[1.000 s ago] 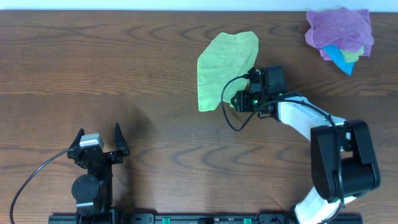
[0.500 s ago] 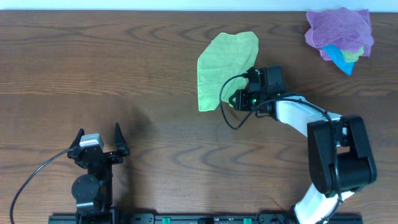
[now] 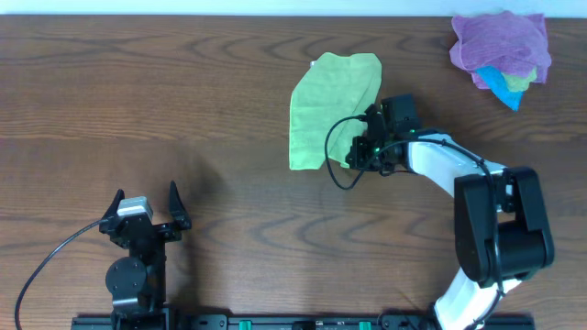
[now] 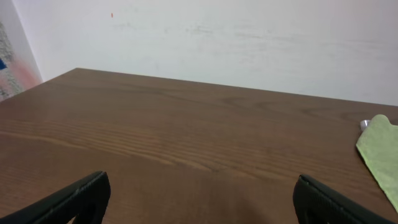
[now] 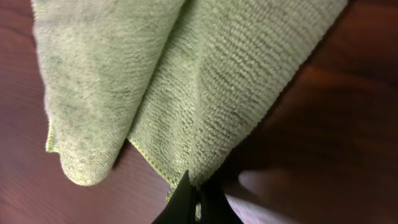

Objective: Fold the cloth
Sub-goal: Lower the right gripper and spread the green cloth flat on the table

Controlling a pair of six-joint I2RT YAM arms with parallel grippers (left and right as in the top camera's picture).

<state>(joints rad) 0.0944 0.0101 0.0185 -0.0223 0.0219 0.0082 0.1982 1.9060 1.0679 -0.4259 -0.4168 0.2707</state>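
The lime-green cloth [image 3: 326, 105] lies partly doubled over on the table, right of centre; a small white tag shows at its top left corner. My right gripper [image 3: 353, 151] is at the cloth's lower right edge. In the right wrist view its fingers [image 5: 198, 200] are pinched shut on the cloth's edge [image 5: 205, 81], with a rolled fold at the left. My left gripper [image 3: 145, 213] rests at the front left, open and empty, far from the cloth. Its fingers [image 4: 199, 199] are spread wide, and the cloth's edge [image 4: 379, 149] shows at the far right of the left wrist view.
A crumpled purple cloth [image 3: 500, 41] with a blue cloth [image 3: 503, 84] under it lies at the back right corner. A black cable [image 3: 335, 160] loops beside my right wrist. A white wall [image 4: 217, 37] stands behind the table's far edge.
My right gripper has shifted slightly toward the front and closed on the cloth's edge, and the cloth's lower edge has been drawn a little toward the front. The left arm has not moved.
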